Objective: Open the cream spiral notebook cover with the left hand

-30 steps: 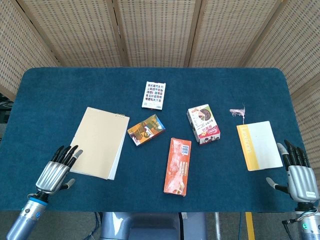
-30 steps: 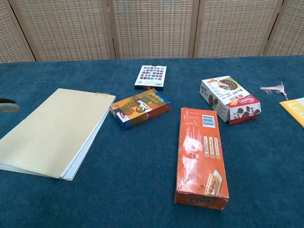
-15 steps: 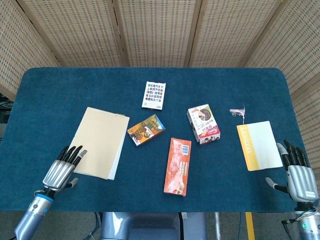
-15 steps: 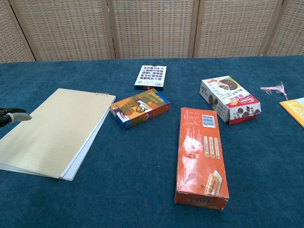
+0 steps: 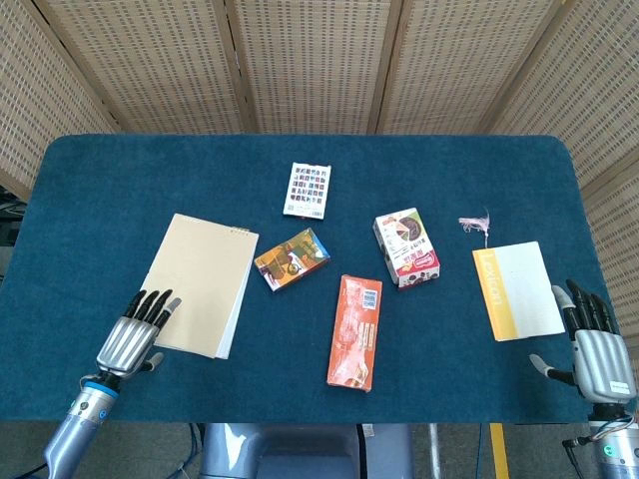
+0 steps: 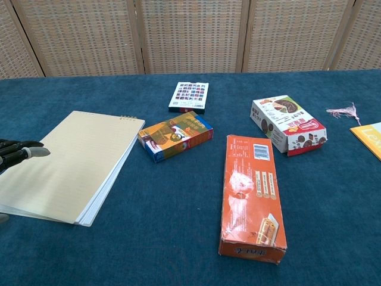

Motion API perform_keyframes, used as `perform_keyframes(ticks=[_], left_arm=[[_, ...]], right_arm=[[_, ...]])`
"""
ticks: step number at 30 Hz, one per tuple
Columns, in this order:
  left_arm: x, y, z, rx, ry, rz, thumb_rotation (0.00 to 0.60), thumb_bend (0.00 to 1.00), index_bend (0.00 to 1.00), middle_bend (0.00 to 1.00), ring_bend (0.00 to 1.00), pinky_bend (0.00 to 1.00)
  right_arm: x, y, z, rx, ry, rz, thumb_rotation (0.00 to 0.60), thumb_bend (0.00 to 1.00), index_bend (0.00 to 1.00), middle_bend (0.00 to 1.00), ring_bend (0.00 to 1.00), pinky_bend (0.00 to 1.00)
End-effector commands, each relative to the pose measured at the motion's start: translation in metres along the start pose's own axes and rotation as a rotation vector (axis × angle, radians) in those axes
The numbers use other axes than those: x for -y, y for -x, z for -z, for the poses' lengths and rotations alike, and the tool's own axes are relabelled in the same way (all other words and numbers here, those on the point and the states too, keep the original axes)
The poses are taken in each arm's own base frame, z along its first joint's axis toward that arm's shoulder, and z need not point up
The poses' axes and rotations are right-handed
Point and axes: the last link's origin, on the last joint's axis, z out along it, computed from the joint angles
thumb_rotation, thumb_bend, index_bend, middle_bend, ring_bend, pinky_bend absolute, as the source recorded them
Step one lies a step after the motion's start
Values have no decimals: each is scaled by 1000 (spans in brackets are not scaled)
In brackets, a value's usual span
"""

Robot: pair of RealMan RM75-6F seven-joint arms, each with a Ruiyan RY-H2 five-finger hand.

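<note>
The cream notebook (image 5: 200,282) lies closed on the left part of the blue desk (image 5: 130,180), with its spiral at the far short edge. To open the cover well, I think I must come to the near corner with my left hand (image 5: 132,337), slide one or two fingertips under the top sheet only, and then lift it and turn it away over the spiral. The cover looks thin, so I should press lightly; otherwise I may catch several pages together or push the whole notebook along the cloth.

My left hand holds nothing. Its fingers (image 6: 21,152) are stretched out almost straight and a little apart, and they point toward the notebook. In the head view the fingertips are at the near left edge of the cover; I cannot tell if they touch it or only hover above it.

My right hand (image 5: 597,351) is near the right edge of the desk, also with straight fingers and with nothing in it, just beside the yellow and white book (image 5: 517,289). The orange box (image 5: 354,331) and the white boxes are well apart from the notebook, but the small yellow and blue box lies right beside it.
</note>
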Motion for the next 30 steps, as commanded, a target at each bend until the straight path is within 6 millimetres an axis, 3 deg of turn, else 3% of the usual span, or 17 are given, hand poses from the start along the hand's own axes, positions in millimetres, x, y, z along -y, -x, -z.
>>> perform_keyframes(ticks=[1, 30], left_arm=[[-2, 1, -2, 2, 0, -4, 600, 270, 0, 0, 0, 0], [-11, 6, -17, 18, -8, -30, 600, 310, 0, 0, 0, 0]], right_arm=[[0, 0, 0, 0, -1, -1, 600, 28, 0, 0, 0, 0], [1, 0, -1, 3, 5, -18, 600, 28, 0, 0, 0, 0]])
